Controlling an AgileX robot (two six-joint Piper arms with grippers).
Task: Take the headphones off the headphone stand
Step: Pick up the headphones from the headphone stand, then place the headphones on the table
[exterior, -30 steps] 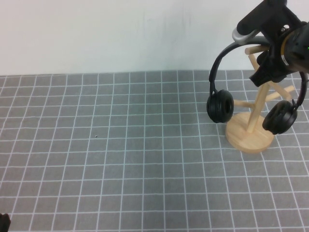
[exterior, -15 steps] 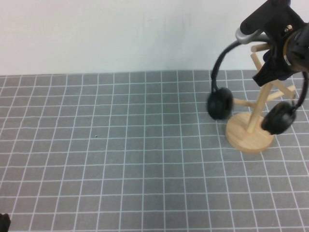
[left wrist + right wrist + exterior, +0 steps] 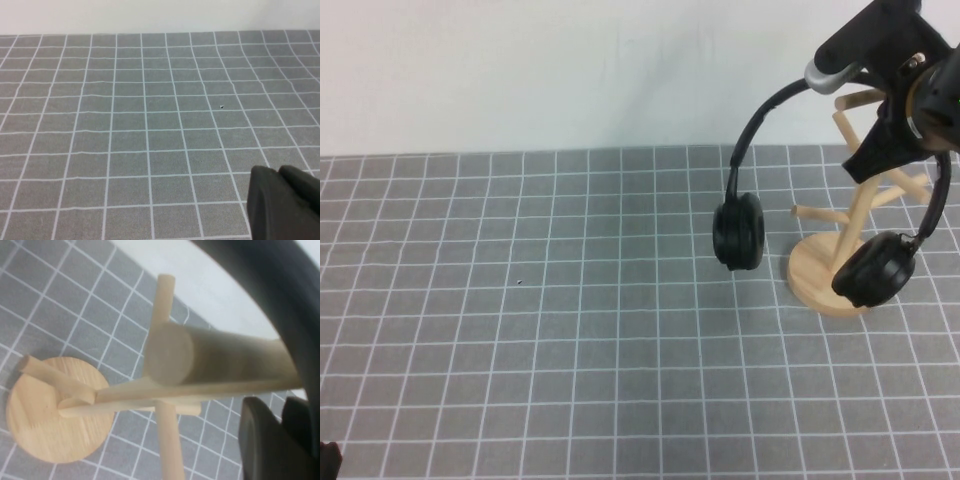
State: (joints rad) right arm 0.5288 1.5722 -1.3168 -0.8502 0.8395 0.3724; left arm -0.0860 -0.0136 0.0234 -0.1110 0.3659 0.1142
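The black headphones (image 3: 738,231) hang from my right gripper (image 3: 888,112), which is shut on the headband near its top, at the far right above the table. One ear cup hangs left of the headphone stand (image 3: 812,276); the other ear cup (image 3: 875,268) hangs in front of its round base. The headband arches around the stand's top pegs. In the right wrist view the headband (image 3: 260,280) curves past the pole's end (image 3: 167,354), with my right gripper (image 3: 285,437) beside it. My left gripper (image 3: 280,200) is shut and empty, low at the near left corner (image 3: 326,460).
The grey gridded mat (image 3: 570,320) covers the table up to the white wall (image 3: 520,70) at the back. The stand's thin pegs (image 3: 820,214) stick out toward the hanging ear cups.
My right gripper has hardly moved and is still at the stand's top. The left ear cup swung further left and the right cup came in front of the base. The left arm has not moved.
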